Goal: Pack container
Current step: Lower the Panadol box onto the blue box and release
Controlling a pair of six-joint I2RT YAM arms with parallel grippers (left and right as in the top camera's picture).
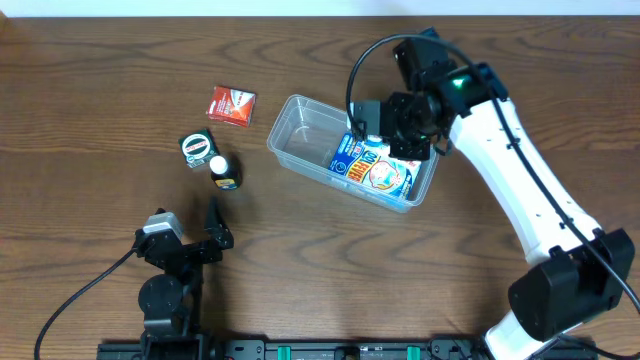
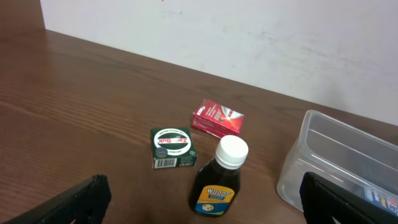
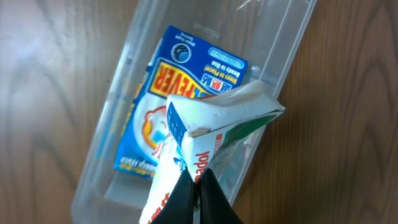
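The clear plastic container (image 1: 300, 128) stands right of the table's middle; it also shows in the right wrist view (image 3: 106, 168) and the left wrist view (image 2: 329, 149). A blue-and-white carton (image 1: 375, 170) lies flat inside it (image 3: 186, 68). My right gripper (image 1: 412, 135) is shut on a white soft packet (image 3: 211, 118), pinched thin between the fingers (image 3: 200, 186), held over the container's right end. My left gripper (image 2: 199, 214) is open and empty at the front left. Before it stand a dark syrup bottle (image 2: 217, 180), a green box (image 2: 172, 147) and a red packet (image 2: 217, 118).
In the overhead view the red packet (image 1: 231, 104), green box (image 1: 197, 148) and dark bottle (image 1: 224, 170) sit left of the container. A white wall (image 2: 249, 31) rises behind the table's far edge. The left arm base (image 1: 165, 280) stands at the front.
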